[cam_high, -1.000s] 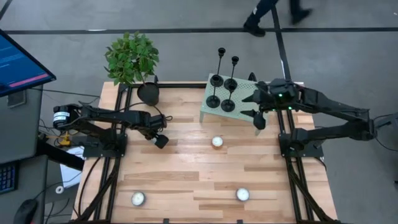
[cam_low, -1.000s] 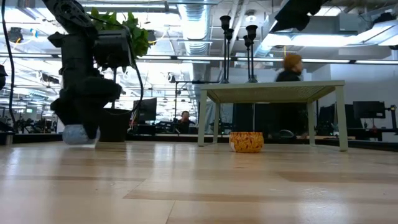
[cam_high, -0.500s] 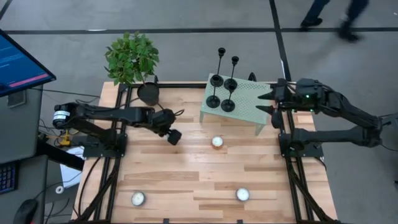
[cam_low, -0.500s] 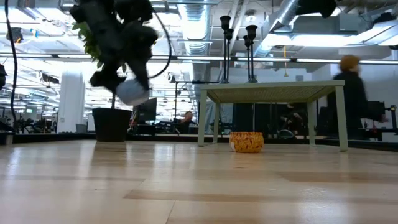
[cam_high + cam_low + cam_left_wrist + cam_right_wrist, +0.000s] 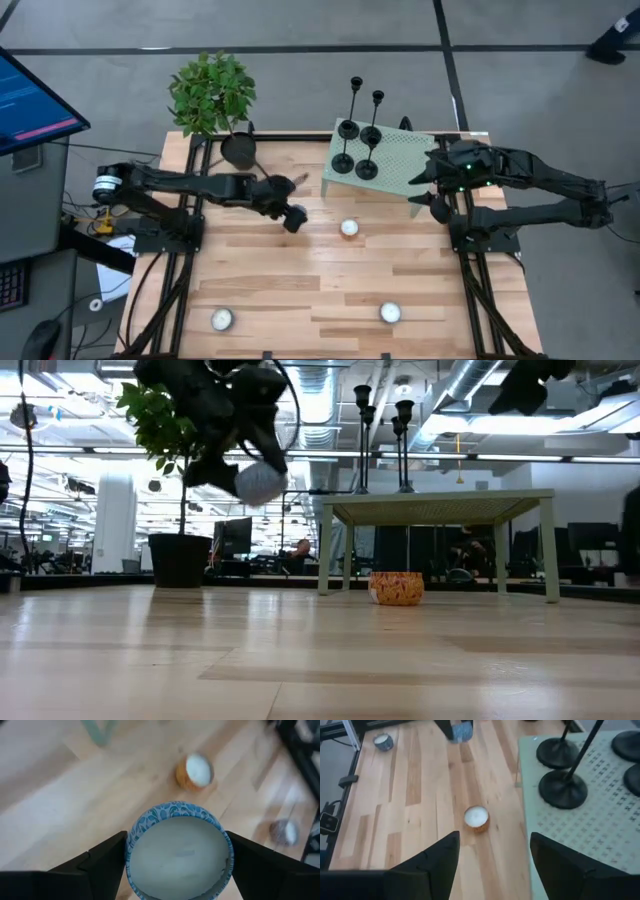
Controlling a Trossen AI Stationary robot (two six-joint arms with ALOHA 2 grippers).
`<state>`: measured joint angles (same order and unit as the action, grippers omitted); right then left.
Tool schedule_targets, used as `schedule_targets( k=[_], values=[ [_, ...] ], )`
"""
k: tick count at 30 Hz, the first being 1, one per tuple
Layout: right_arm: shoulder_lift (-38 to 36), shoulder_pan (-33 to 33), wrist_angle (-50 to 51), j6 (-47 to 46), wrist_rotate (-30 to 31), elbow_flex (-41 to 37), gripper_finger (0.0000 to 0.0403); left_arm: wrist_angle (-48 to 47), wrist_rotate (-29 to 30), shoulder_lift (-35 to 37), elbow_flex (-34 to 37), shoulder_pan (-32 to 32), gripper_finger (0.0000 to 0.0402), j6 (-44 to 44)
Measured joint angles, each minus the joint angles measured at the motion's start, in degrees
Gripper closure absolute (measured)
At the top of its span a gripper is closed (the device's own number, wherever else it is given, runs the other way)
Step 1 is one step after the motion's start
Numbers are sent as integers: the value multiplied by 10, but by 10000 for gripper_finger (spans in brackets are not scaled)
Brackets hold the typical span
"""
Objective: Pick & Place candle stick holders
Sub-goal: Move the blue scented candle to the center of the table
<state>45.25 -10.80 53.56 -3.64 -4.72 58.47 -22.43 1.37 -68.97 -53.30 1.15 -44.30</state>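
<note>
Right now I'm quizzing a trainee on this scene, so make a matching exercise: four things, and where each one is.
Things:
1. blue patterned candle
2. orange candle
3. candle stick holders
4. plant pot

Places:
a. at the table's far left corner
b. on the small green stand
c. between the left gripper's fingers
d. on the wooden table, just in front of the stand

Pairs: 1-c, 2-d, 3-b, 4-a
</note>
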Motion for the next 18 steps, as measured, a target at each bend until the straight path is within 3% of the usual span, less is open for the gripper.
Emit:
schedule_targets(
  k=[5, 10, 18],
  values=[
    [1, 12, 1, -8, 1, -7, 175, 41, -45, -88, -13, -21, 96, 8],
    [7, 33, 12, -4, 1, -7, 180, 46, -79, -181, -79, -46, 96, 34],
    [14, 70, 75, -13, 14, -10, 182, 46, -54, -278, -166, -91, 96, 36]
  ],
)
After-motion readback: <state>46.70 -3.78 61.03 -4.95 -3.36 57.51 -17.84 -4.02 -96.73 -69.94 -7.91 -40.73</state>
